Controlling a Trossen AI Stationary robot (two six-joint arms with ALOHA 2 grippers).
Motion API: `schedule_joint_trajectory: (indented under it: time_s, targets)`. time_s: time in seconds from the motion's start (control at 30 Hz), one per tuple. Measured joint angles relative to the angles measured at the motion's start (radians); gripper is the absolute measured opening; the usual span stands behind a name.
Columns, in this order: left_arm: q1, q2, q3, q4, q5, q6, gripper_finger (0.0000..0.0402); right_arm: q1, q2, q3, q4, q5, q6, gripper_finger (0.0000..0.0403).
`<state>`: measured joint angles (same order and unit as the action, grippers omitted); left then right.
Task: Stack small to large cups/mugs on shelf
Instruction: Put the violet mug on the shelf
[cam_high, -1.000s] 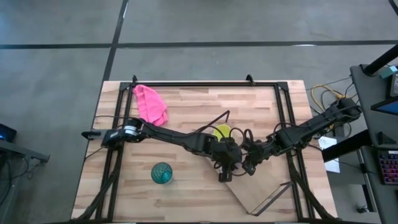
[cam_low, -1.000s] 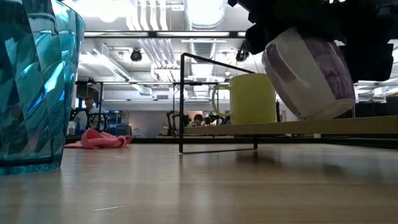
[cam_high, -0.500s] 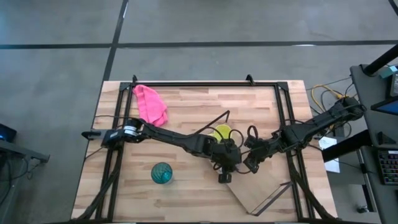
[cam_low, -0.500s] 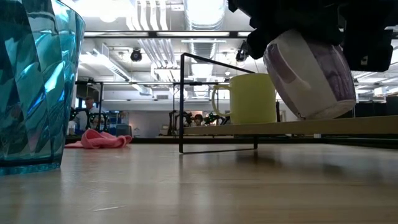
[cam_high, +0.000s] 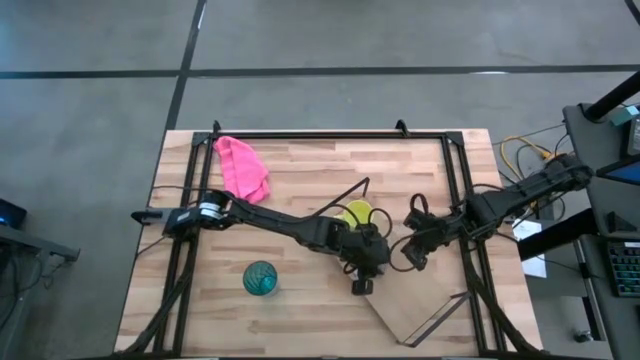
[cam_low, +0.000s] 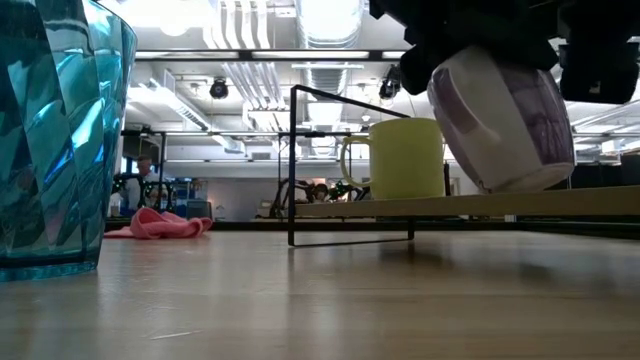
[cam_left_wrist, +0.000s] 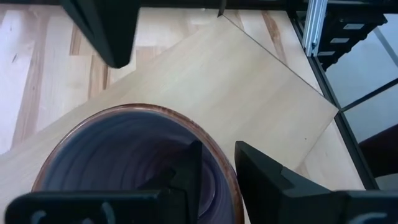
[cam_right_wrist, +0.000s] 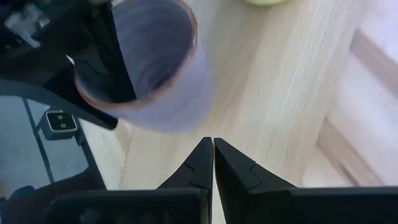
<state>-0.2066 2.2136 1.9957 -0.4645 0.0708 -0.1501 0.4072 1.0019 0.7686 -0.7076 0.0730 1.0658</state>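
The white-and-purple mug (cam_low: 500, 118) hangs tilted in my left gripper (cam_left_wrist: 217, 147), low over the light plywood shelf (cam_high: 420, 305). The mug also shows in the right wrist view (cam_right_wrist: 149, 68). The yellow mug (cam_low: 405, 158) stands upright on its base on the shelf's far part, and shows beside my left gripper in the high view (cam_high: 356, 212). The teal ribbed cup (cam_high: 261, 278) stands on the table at the near left. My right gripper (cam_right_wrist: 213, 148) is shut and empty just right of the purple mug, also seen from above (cam_high: 405, 260). My left gripper has one finger (cam_left_wrist: 189, 168) inside the purple mug and one finger (cam_left_wrist: 261, 177) outside, with the mug's wall and rim (cam_left_wrist: 225, 163) between them. The fingers come from above, pointing down. The mug is tilted, its base (cam_low: 520, 185) just over the shelf; whether it touches, I cannot tell.
A pink cloth (cam_high: 242, 167) lies at the table's far left. A black frame (cam_high: 330, 135) runs around the tabletop. The shelf's black wire bracket (cam_low: 350, 165) stands up by the yellow mug, and another (cam_high: 445, 315) at the shelf's near end.
My right gripper has drawn back from the purple mug toward the table's right edge. My left gripper and the purple mug have stayed almost where they were over the shelf.
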Motion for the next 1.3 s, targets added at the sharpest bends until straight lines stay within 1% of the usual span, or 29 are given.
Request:
schedule_joint_trajectory:
  time_s: [0.4, 0.67, 0.93, 1.1, 1.23, 1.3]
  targets:
    - [-0.022, 0.0, 0.016, 0.015, 0.005, -0.002, 0.008, -0.007, -0.013, 0.0, -0.001, 0.017, -0.054, 0.0008]
    - [-0.035, 0.0, 0.02, 0.043, 0.005, -0.003, 0.008, -0.006, -0.013, 0.0, -0.004, 0.019, -0.057, 0.0009]
    - [-0.036, -0.001, 0.032, 0.034, 0.004, -0.003, 0.008, -0.006, -0.015, 0.0, -0.004, 0.033, -0.075, 0.0009]
    - [-0.051, -0.019, 0.079, 0.036, 0.0, -0.001, 0.008, -0.006, -0.046, 0.0, -0.004, 0.04, -0.085, 0.0009]
    - [-0.059, -0.038, 0.1, -0.001, -0.038, -0.001, 0.0078, -0.006, -0.088, 0.0, 0.007, 0.064, -0.104, 0.0008]
    - [-0.065, -0.042, 0.095, -0.007, -0.055, -0.002, 0.0072, -0.006, -0.108, 0.0, 0.021, 0.081, -0.116, 0.0009]
